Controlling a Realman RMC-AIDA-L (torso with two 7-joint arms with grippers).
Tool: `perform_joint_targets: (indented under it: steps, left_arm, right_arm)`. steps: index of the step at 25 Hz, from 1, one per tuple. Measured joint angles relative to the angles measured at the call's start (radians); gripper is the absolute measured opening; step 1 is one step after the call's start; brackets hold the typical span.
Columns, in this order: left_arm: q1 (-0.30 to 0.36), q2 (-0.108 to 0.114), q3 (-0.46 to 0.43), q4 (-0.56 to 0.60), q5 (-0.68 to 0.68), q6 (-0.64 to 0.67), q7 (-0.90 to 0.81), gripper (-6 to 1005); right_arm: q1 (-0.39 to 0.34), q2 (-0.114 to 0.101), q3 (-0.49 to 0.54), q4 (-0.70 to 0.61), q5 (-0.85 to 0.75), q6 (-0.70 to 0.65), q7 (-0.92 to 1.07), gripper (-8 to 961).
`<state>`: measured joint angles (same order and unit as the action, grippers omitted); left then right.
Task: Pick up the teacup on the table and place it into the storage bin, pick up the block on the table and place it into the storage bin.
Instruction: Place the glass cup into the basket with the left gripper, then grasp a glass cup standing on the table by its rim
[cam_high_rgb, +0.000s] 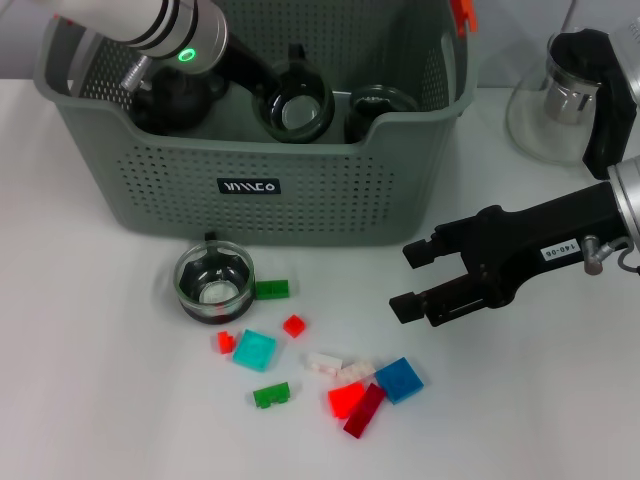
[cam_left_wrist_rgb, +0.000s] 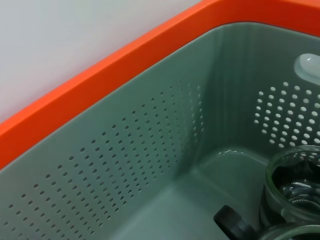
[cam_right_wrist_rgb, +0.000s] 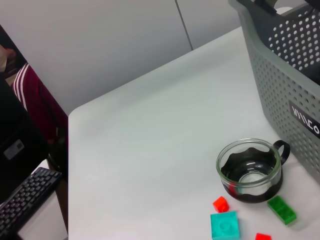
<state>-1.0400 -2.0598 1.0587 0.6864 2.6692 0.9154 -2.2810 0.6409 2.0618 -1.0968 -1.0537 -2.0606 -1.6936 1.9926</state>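
- One glass teacup with a dark insert (cam_high_rgb: 213, 283) stands on the white table (cam_high_rgb: 90, 360), lower left of centre in the head view, just in front of the storage bin and apart from both grippers.
- At least two similar glass cups (cam_high_rgb: 297, 105) already sit inside the large grey-green perforated plastic storage bin (cam_high_rgb: 250, 190) at the top of the frame; its black label faces the camera and an orange clip (cam_high_rgb: 463, 12) shows at its upper right corner.
- About ten small plastic blocks lie loose on the table below the cup: two green ones (cam_high_rgb: 271, 289), a teal square (cam_high_rgb: 255, 350), a blue square (cam_high_rgb: 398, 380), several red pieces (cam_high_rgb: 346, 400) and two white ones (cam_high_rgb: 324, 363).
- The left gripper reaches down into the bin at upper left; only its arm (cam_high_rgb: 170, 30) shows, and its jaws cannot be made out.
- The right gripper (cam_high_rgb: 418, 278) hovers at centre right of the frame, jaws open and empty, pointing toward the blocks.
- A clear glass teapot (cam_high_rgb: 553, 105) stands at the upper right, beside the bin.
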Motion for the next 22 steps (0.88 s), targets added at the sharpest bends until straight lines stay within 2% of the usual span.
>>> perform_joint_targets:
  steps: [10, 15, 22]
  left_arm:
    - [0.0, -0.002, 0.0, 0.004, 0.001, -0.001, -0.01, 55]
    - [0.004, 0.0, 0.001, 0.004, 0.001, -0.001, -0.01, 250]
    - [0.022, 0.011, -0.008, 0.043, 0.002, 0.007, -0.022, 382]
  right_arm:
    - [0.0, 0.001, 0.001, 0.0, 0.0, 0.0, 0.0, 867]
    - [-0.001, 0.001, 0.001, 0.0, 0.0, 0.0, 0.0, 867]
    - [-0.003, 0.001, 0.003, 0.0, 0.001, -0.001, 0.0, 867]
